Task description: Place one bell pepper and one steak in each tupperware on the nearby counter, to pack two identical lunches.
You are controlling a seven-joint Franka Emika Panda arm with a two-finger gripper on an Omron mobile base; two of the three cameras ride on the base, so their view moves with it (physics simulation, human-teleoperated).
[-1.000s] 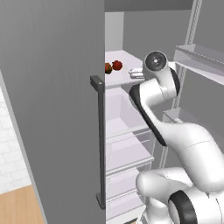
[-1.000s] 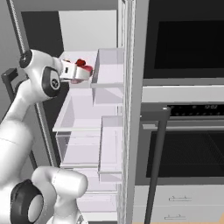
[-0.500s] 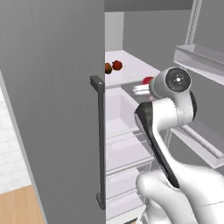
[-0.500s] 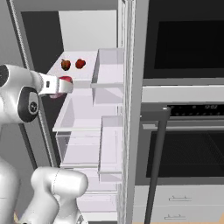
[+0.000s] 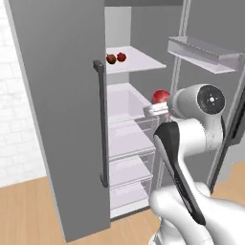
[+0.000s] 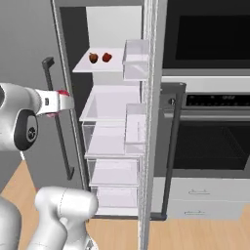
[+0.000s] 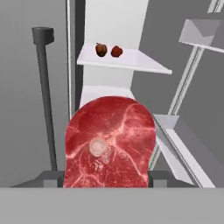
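Steak (image 7: 110, 142) clamped in gripper (image 5: 158, 109) jaws, held in front of open fridge (image 6: 112, 110). Two bell peppers (image 7: 109, 50) sit side by side on upper fridge shelf (image 5: 139, 60). Oven (image 6: 207, 122) right, wood floor (image 5: 28, 210) below.

Steak (image 7: 110, 142) cut off at its lower edge in the hand view, both finger tips showing past its sides. From the right base view, a mere red sliver past the gripper (image 6: 62, 100). Two peppers (image 5: 116, 58) near the fridge shelf (image 5: 143, 61) front edge too small for stems or gloss.
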